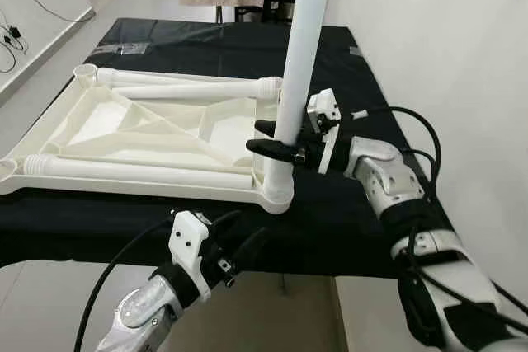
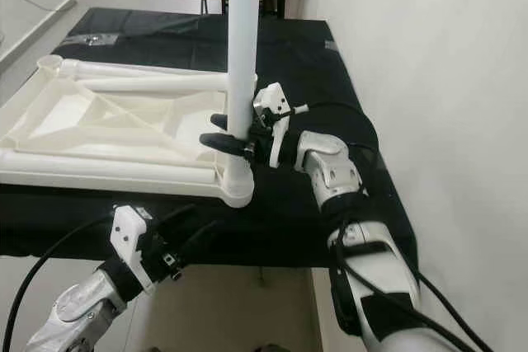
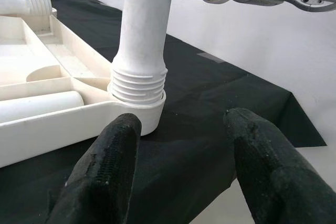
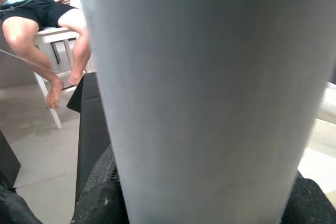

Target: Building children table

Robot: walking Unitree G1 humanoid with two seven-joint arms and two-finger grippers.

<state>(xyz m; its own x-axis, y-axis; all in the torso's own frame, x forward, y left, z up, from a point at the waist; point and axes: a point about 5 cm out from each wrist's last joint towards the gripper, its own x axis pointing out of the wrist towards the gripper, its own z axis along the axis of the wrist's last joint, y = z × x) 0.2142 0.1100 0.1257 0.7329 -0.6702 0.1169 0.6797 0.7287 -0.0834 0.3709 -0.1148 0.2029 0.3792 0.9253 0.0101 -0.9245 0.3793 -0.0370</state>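
An upturned white plastic tabletop [image 1: 124, 121] lies on the black cloth. A white table leg [image 1: 297, 63] stands upright in its near right corner socket [image 1: 278, 195], with the threaded end [image 3: 137, 85] seated in the collar. My right gripper [image 1: 276, 139] is shut on that leg a little above the socket; up close the leg [image 4: 210, 77] sits between the black pads. My left gripper [image 1: 239, 241] hangs open above the table's front edge, its fingers [image 3: 105, 171] pointing at the socket and holding nothing. Three more legs [image 1: 190, 88] lie flat in the tabletop.
The black-clothed work table [image 1: 346, 228] runs close along a white wall [image 1: 445, 39] on the right. Its front edge is just below my left gripper. A person sits on a white chair [image 4: 44, 35] beyond the table. Cables [image 1: 10, 39] hang on the wall at far left.
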